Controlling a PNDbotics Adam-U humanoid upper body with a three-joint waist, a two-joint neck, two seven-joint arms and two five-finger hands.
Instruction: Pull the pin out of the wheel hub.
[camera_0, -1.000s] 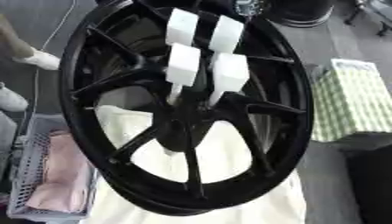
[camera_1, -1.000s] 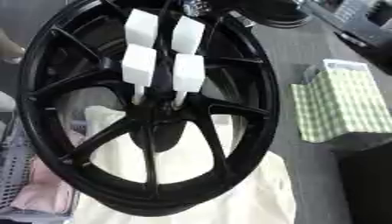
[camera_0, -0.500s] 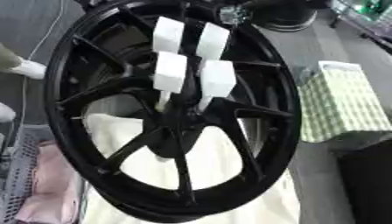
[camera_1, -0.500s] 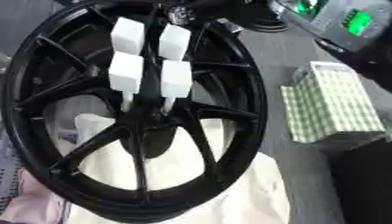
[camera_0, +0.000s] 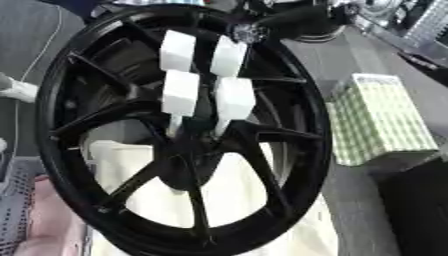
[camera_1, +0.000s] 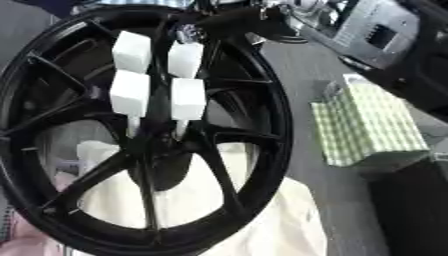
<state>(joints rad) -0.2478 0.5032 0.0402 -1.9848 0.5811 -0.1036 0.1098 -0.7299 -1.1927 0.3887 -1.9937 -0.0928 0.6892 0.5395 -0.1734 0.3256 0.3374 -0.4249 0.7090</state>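
Cream cloth (camera_0: 289, 200) beneath glossy black spoked wheel hub (camera_0: 188, 150), white blocky pins (camera_0: 181, 92).

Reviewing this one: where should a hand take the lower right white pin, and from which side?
Probably grip the lower right pin by its white block head, not the thin stem entering the wheel hub. Come from the wheel's open face, on the right, since other pins crowd its left and top.
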